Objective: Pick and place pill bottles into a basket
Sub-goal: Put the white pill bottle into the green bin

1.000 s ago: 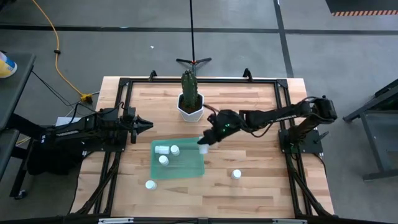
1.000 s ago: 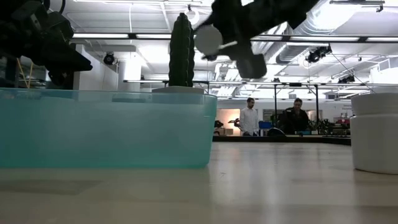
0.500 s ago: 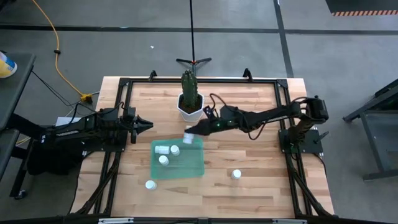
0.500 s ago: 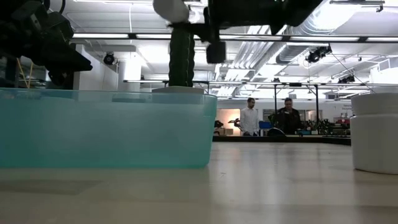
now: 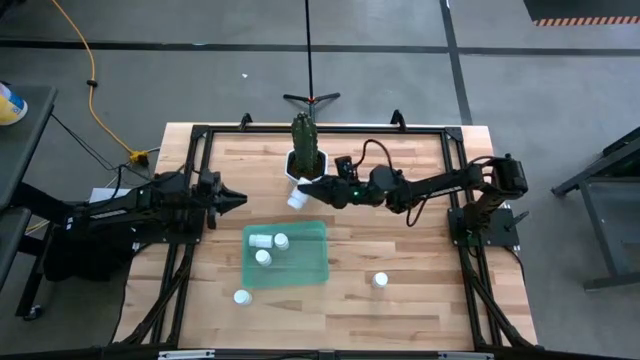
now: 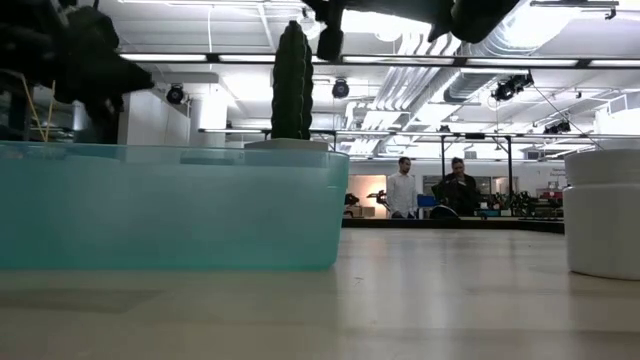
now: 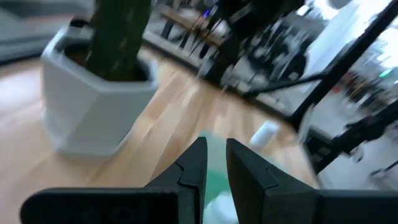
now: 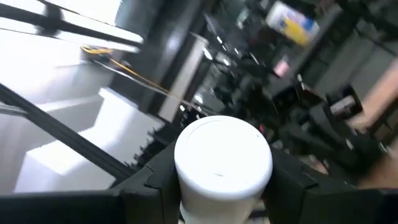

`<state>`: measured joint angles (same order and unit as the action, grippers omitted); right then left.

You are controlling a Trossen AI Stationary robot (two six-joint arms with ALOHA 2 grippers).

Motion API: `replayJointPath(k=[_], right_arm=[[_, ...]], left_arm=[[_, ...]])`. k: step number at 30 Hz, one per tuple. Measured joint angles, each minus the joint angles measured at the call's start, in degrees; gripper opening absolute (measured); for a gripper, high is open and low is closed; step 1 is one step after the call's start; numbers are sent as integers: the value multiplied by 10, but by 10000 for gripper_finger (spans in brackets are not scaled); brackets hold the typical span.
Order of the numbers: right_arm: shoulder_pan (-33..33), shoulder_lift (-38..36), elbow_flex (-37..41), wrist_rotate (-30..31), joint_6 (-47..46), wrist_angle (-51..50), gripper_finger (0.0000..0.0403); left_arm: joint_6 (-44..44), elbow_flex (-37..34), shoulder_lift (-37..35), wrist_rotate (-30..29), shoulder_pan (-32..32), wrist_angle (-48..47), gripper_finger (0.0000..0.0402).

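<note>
- We see the right gripper (image 5: 303, 187) stretched out over the middle of the table, just beside the white hexagonal pot (image 5: 304, 172) with the cactus (image 5: 304, 136), beyond the far edge of the basket (image 5: 300, 262).
- Its two fingers are clamped narrowly on a pill bottle (image 8: 222, 167); in the right wrist view the white cap fills the gap between the dark fingers (image 8: 155, 180), and from above the bottle (image 5: 297, 197) shows white at the gripper's tip.
- We count three pill bottles (image 5: 270, 246) lying inside the basket, near its left end.
- One more bottle (image 5: 241, 296) stands on the wood just outside the basket's near left corner, and another (image 5: 380, 280) stands well apart to the basket's right.
- The left gripper (image 5: 238, 199) waits at the table's left edge, its fingers (image 7: 194, 168) pressed nearly together and holding nothing.
- In the low view we see two people (image 6: 430, 188) standing far off in the room behind the table.
</note>
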<state>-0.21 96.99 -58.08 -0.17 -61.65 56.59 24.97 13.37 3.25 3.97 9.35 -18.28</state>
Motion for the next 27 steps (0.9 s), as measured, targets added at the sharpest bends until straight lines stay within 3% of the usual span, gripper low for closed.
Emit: replayJointPath(k=[5,13,18,22,27], right_arm=[[7,0,0,48,49,96,157],[38,0,0,114,116,265,157],[59,-1,-4,136,211,332,157],[60,7,-37,77,268,332,157],[54,17,-103,-38,328,332,157]], left_arm=[[0,0,0,5,0,58,97],[24,0,0,5,0,62,97],[38,0,0,6,0,64,97],[40,0,0,6,0,92,97],[40,0,0,6,0,166,97]])
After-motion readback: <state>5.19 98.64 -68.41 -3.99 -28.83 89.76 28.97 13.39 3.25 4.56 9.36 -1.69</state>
